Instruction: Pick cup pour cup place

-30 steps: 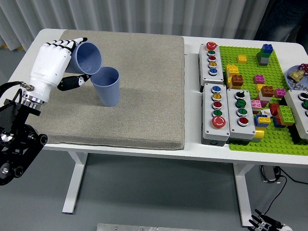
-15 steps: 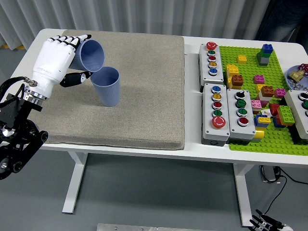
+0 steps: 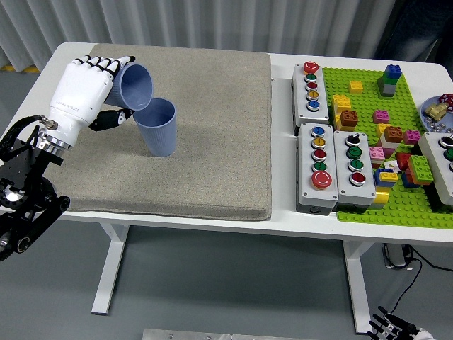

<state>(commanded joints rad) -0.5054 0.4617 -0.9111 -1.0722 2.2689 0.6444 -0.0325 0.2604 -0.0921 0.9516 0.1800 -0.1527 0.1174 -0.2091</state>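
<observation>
My white left hand is shut on a blue cup, holding it tipped on its side. The held cup's open mouth faces right and down, just above the rim of a second blue cup. That second cup stands upright on the grey mat, right beside the hand. I cannot see anything inside either cup. My right hand shows only as fingertips at the bottom right edge, far below the table.
Button boxes lie right of the mat, with another box behind them. A green baseplate carries several toy bricks. A small dish lies at the far right edge.
My left hand stayed at the same height with the tilted cup and barely moved, keeping its mouth over the standing cup. The upright cup has not moved.
</observation>
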